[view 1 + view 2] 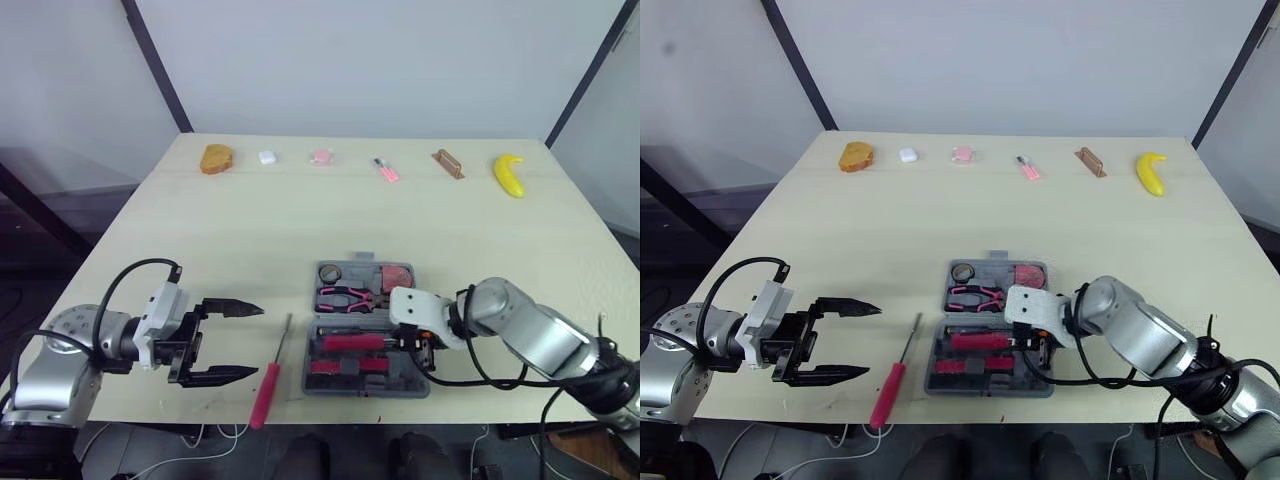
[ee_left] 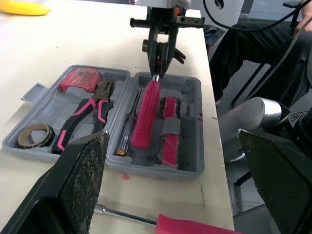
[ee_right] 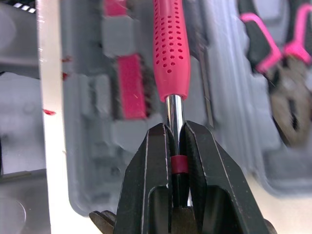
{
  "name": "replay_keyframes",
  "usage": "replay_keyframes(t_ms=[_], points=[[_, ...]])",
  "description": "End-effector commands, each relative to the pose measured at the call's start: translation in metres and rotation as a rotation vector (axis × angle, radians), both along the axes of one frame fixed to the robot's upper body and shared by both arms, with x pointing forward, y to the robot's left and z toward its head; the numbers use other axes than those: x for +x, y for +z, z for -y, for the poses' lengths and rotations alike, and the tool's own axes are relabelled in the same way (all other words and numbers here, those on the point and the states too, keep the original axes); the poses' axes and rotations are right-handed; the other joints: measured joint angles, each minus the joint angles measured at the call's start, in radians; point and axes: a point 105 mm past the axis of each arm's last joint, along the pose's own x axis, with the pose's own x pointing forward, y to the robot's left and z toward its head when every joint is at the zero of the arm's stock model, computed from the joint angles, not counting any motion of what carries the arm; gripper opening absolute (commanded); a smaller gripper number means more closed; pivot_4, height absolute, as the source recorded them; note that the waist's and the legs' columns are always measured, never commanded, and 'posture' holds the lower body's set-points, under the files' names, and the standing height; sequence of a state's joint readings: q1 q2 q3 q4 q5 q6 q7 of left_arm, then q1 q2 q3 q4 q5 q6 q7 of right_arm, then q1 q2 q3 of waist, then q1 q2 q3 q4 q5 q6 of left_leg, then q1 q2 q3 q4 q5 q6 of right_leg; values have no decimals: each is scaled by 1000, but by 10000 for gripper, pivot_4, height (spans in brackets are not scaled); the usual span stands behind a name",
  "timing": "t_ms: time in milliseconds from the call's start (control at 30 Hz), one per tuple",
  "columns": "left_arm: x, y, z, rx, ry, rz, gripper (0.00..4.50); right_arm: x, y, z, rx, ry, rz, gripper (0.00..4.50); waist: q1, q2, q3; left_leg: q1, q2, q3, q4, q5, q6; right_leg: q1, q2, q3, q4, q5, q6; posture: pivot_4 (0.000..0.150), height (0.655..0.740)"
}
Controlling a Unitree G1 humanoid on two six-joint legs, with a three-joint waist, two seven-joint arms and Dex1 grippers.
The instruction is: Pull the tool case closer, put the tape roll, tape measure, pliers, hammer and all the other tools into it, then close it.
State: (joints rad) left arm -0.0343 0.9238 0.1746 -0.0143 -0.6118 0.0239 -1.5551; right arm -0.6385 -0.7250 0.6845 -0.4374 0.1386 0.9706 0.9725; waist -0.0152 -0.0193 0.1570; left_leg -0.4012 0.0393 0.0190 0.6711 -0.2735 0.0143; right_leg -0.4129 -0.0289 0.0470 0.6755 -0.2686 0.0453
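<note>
— Whereabouts of the tool case (image 2: pixel 191 146)?
— Lying open on the worktop (image 1: pixel 250 230), close to the front edge, a little right of centre.

— Already inside?
— In the back half: tape roll (image 1: pixel 330 272) at the left corner, tape measure (image 1: pixel 397 273) at the right, pliers (image 1: pixel 345 297) with pink handles just in front of those two. In the front half: a slim screwdriver (image 2: pixel 127 131) in its slot, a pink insert (image 2: pixel 168 131), and the hammer (image 2: pixel 145 114) with its pink handle.

— And the right gripper (image 3: pixel 174 127)?
— Closed tight on the hammer's bare metal shaft, just past the end of the pink grip, over the case's right end. Hard to say whether seated in the slot or held just above it.

— And the left gripper (image 1: pixel 258 341)?
— Spread wide, holding nothing, hovering over the front left of the worktop, aimed toward the case.

— Anything left outside?
— A loose screwdriver (image 1: pixel 268 385) with a red handle, flat on the worktop between the left gripper and the case, touching neither, handle toward the front edge.

— Along the far edge?
— A row of small odds and ends, well apart from the case, ending in a banana (image 1: pixel 509 175) at the right.
</note>
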Motion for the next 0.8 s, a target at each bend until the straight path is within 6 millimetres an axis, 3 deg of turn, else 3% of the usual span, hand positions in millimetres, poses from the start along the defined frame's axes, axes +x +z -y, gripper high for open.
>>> replay_keyframes(t_ms=[33, 433, 700, 733, 800], points=[[-8, 9, 2, 25, -79, 19, 45000, 0, 8, -9, -7, 27, 55, 279, 0, 0, 0, 0, 0, 0, 0, 0, 0, 0, 0, 0, 0, 0, 0, 1500, 7400], [-11, 6, 3, 43, -93, 1, 45000, 2, 4, -27, 14, -2, 30, 279, -4, 0, 0, 0, 0, 0, 0, 0, 0, 0, 0, 0, 1, 0, 0, 1500, 7400], [-10, 5, 4, 37, -99, 7, 45000, 6, 1, -27, 9, 17, 34, 279, -12, 0, 0, 1, 0, 0, 0, 0, 0, 0, 1, 0, 2, 0, 0, 1500, 7400], [-9, 5, 4, 36, -98, 9, 45000, 6, 1, -26, 10, 18, 34, 7564, -14, 0, 0, 1, 0, -1, 0, 0, 0, 0, 1, 0, 2, 0, 0, 1500, 7400], [-9, 5, 4, 34, -96, 11, 45000, 7, 1, -25, 16, 12, 36, 11966, -16, 0, 0, 1, 0, -1, 0, 0, 0, 0, 1, 0, 2, 0, 0, 1500, 7400]])
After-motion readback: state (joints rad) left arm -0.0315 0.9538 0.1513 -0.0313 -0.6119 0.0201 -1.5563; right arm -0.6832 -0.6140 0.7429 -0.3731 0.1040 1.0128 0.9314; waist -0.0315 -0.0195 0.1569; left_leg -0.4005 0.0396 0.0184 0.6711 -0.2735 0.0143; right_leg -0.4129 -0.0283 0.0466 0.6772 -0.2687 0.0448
